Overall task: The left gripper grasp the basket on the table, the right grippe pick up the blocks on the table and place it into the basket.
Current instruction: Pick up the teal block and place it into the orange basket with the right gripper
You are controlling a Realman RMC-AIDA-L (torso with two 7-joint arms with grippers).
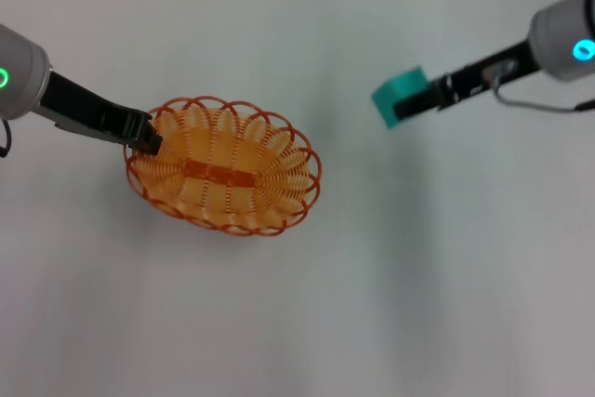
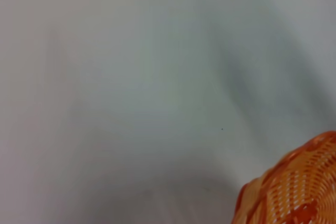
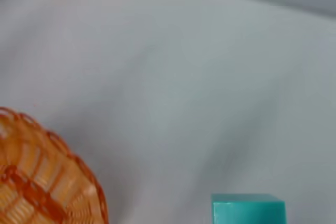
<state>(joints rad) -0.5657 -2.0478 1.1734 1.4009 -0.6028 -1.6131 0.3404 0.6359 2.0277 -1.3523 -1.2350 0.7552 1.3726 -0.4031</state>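
One basket (image 1: pixel 223 178), one block (image 1: pixel 398 93), two grippers

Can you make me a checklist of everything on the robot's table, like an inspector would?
Surface: white table, plain and bare apart from the job's things.
Basket: orange basket sits left of centre, nothing inside it.
Cube: teal cube is held by the right gripper, to the right of the basket and not over it.
Clutter: nothing seen.
Left gripper: shut on the basket's left rim.
Right gripper: shut on the cube.
Cables: a grey cable loops beside the right arm.
Surroundings: pale wall panels with dark seams behind the table.
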